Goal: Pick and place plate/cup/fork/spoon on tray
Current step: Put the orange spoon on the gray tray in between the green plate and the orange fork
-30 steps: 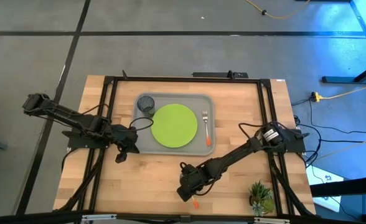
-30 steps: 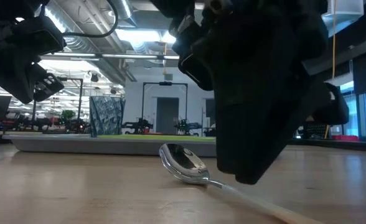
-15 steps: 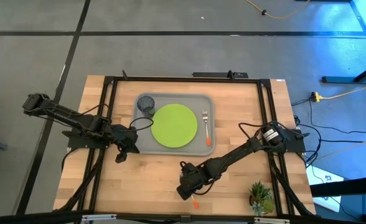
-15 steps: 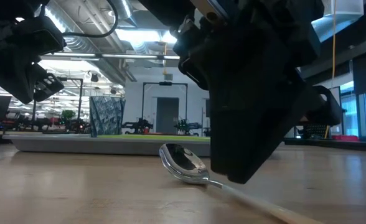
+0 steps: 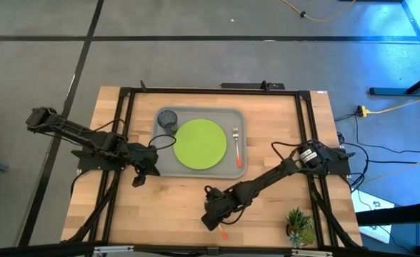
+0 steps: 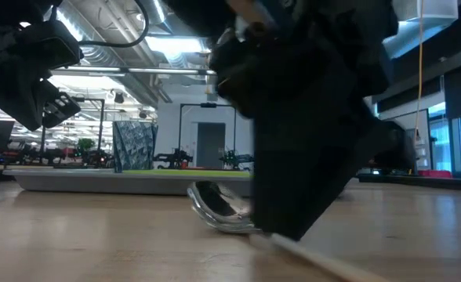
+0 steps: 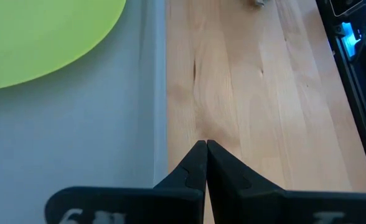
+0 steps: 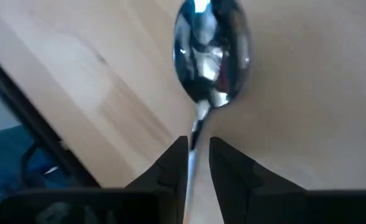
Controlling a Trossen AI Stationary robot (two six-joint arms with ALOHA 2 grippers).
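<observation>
Tray [image 5: 160,165]: light grey, toward the table's far edge, serving as collecting point and so already loaded; plate [image 5: 200,143] flat at tray centre, filling most of the floor; cup [image 5: 168,119] upright in the tray's far left corner, clear of the plate; fork [image 5: 236,142] lengthwise in the strip between the plate and the tray's right rim, where a slim piece fits. Spoon [image 8: 211,53]: sole item off the tray, on bare wood well toward the table's near edge, bowl tipped up off the wood in the low view, orange handle end [image 5: 223,233] just showing. Right gripper [image 8: 194,154]: low over the spoon, fingers narrowed around the thin neck behind the bowl with only slim gaps, still lowering there, not yet clamping for the lift. Left gripper [image 7: 205,162]: parked beside the tray's left rim, fingers pressed together on nothing, out of the way.
</observation>
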